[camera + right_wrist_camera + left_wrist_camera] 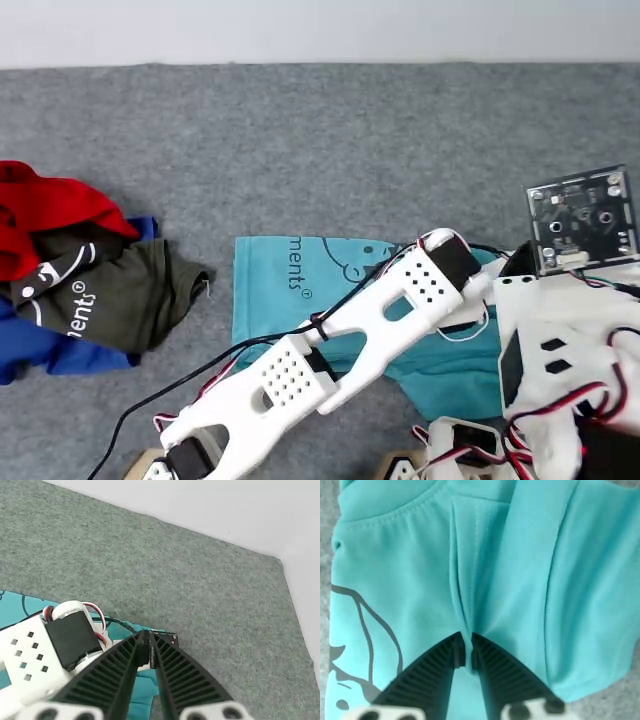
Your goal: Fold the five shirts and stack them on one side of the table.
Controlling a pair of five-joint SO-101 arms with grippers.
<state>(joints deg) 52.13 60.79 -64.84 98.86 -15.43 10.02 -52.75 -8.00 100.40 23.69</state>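
A teal shirt (285, 290) lies partly folded on the grey table, near the middle. My left arm (400, 300) stretches across it from the front edge. In the left wrist view my left gripper (464, 652) is shut on a raised pleat of the teal shirt (410, 580), close below its collar seam. My right gripper (148, 642) hangs shut with nothing between its fingers, just above the left arm's wrist motor (72, 632) and an edge of the teal shirt (12, 605). A heap of unfolded shirts sits at the table's left: red (45, 205), dark olive (120, 285) and blue (40, 345).
The right arm's body and camera board (583, 218) fill the front right corner. Cables (230, 355) trail along the left arm. Bare grey mat (330, 140) runs across the back of the table up to a white wall (320, 30).
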